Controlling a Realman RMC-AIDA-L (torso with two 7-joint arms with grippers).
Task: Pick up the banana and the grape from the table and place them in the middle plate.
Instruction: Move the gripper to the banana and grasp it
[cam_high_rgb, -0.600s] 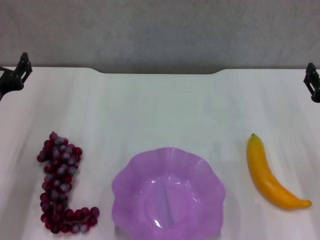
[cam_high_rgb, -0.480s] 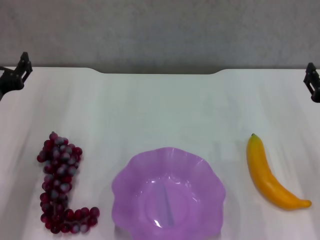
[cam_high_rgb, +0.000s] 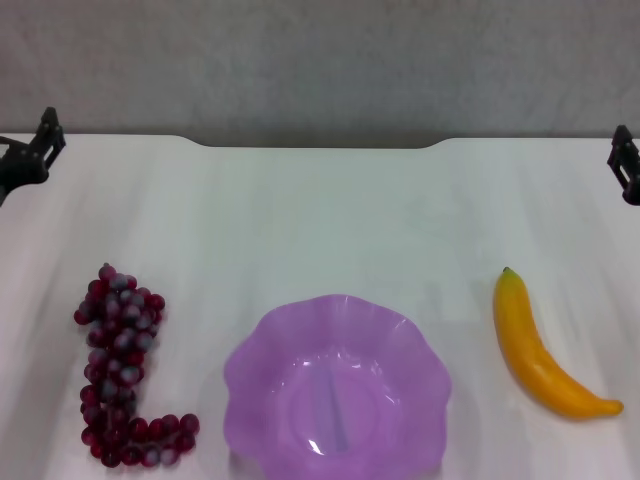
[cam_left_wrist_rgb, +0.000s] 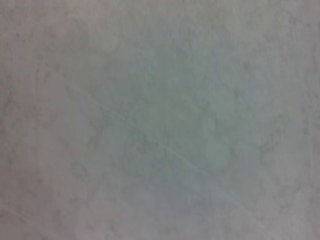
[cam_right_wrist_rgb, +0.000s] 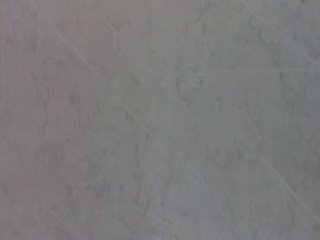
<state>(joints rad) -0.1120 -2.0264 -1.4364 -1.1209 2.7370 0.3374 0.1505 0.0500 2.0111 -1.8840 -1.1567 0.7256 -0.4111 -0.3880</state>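
In the head view the yellow banana (cam_high_rgb: 540, 350) lies on the white table (cam_high_rgb: 330, 220) at the right, to the right of the purple scalloped middle plate (cam_high_rgb: 337, 385), which is empty at the near centre. The dark red-purple grape bunch (cam_high_rgb: 120, 370) lies at the left in an L shape. My left gripper (cam_high_rgb: 28, 155) is at the far left edge, well behind the grapes. My right gripper (cam_high_rgb: 624, 165) is at the far right edge, behind the banana. Both wrist views show only a plain grey surface.
The table's far edge has a notch (cam_high_rgb: 320, 143) in front of a grey wall. Nothing else stands on the table.
My left gripper has shifted very slightly at the left edge. The fruit, the plate and the right gripper have not moved.
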